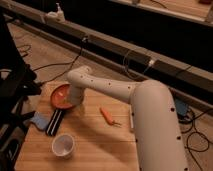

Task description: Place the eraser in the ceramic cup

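Observation:
The pan's handle, a long black bar with pale stripes, lies on the wooden table (95, 140) at the left, just below the orange pan. The ceramic cup (63, 145), small, white and upright, stands in front of the handle near the table's front left. My white arm reaches in from the right and bends down at the pan's right rim. The gripper (75, 101) hangs there, above and to the right of the handle and well behind the cup.
An orange-red pan (60, 96) sits at the table's back left. A small blue sponge block (40, 120) lies left of the pan's handle. An orange carrot-like piece (107, 116) lies mid-table. Cables run over the floor behind, and dark equipment stands at the left.

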